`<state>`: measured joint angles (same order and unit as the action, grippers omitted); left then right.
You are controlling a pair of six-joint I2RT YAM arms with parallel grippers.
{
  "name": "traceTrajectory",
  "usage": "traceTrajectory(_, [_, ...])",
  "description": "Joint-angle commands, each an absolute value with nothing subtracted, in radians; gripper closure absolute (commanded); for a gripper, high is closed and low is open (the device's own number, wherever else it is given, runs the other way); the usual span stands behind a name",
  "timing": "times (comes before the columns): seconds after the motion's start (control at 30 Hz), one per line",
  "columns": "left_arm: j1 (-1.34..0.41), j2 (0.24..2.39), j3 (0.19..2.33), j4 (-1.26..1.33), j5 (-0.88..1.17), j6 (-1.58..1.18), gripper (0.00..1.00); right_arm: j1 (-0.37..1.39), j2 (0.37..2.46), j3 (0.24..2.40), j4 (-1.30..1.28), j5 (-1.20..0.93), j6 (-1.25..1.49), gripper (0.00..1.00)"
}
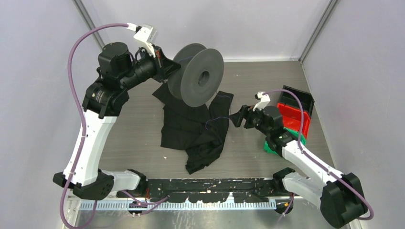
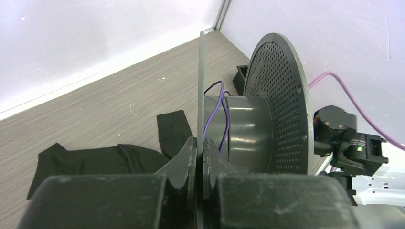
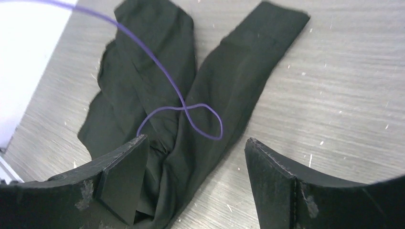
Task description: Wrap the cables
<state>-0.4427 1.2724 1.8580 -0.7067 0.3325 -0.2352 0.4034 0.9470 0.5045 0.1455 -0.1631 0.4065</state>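
Note:
A grey spool (image 1: 197, 74) is held up on edge above the table's back middle. My left gripper (image 1: 168, 72) is shut on the thin rim of its near flange (image 2: 200, 86), with a finger on each side of it (image 2: 200, 155). The cable, a thin purple wire (image 2: 222, 112), has a few loose turns on the hub. It runs down to a loop (image 3: 206, 120) hanging above the black cloth (image 3: 157, 71). My right gripper (image 1: 237, 117) is open and empty just right of the cloth. The loop lies just beyond its fingertips (image 3: 196, 141).
The black cloth (image 1: 191, 129) lies crumpled in the middle of the table, under the spool. A red bin (image 1: 295, 118) and a black bin (image 1: 300, 98) stand at the right edge, with a green item (image 1: 271, 146) beside my right arm. Walls enclose the back and sides.

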Motion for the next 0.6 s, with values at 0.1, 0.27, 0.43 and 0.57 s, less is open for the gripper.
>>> traceTrajectory(0.1, [-0.437, 1.248, 1.890, -0.570, 0.345, -0.295, 1.00, 0.461, 1.063, 0.476, 0.358, -0.185, 0.386, 0.22])
traceTrajectory(0.27, [-0.437, 1.253, 1.899, -0.572, 0.349, -0.300, 1.00, 0.488, 1.192, 0.490, 0.514, -0.098, 0.391, 0.22])
traceTrajectory(0.43, [-0.437, 1.256, 1.910, -0.581, 0.338, -0.299, 1.00, 0.491, 1.337, 0.522, 0.644, -0.028, 0.396, 0.30])
traceTrajectory(0.57, [-0.438, 1.263, 1.912, -0.580, 0.317, -0.311, 1.00, 0.493, 1.377, 0.559, 0.631, -0.048, 0.413, 0.87])
